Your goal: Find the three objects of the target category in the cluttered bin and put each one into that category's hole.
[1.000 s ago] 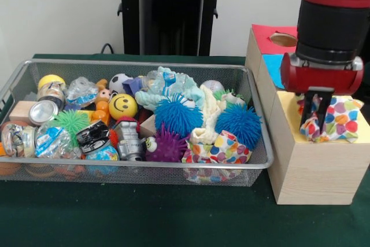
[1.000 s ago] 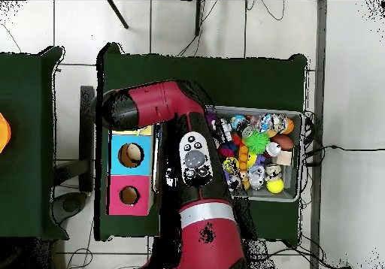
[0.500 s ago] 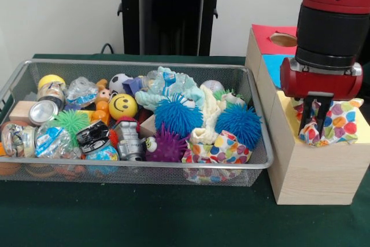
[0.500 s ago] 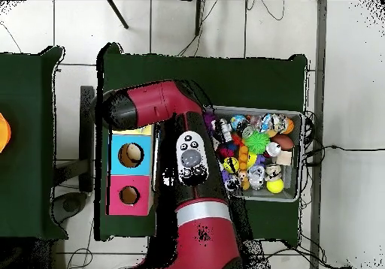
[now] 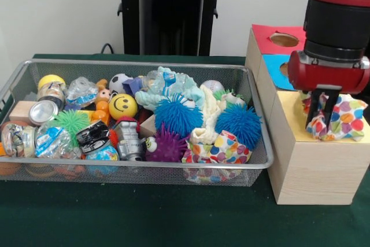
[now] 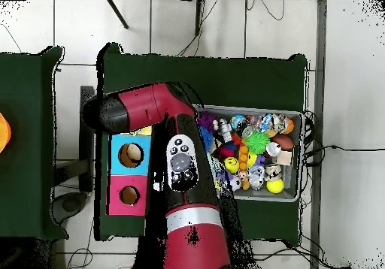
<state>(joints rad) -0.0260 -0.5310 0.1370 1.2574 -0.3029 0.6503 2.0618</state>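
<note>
A: Where's the cloth?

B: On the box's yellow top, pinched by the gripper, jaws clamped on its bunched edge.

A: What could go wrong?

B: The yellow hole isn't visible (likely under the cloth). If the jaws let go off-centre, the fabric may drape over the rim instead of dropping in. 1 matching cloth waits in the bin.

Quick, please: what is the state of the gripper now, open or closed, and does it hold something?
Gripper: closed on the polka-dot cloth, above the yellow top of the wooden box.
</note>
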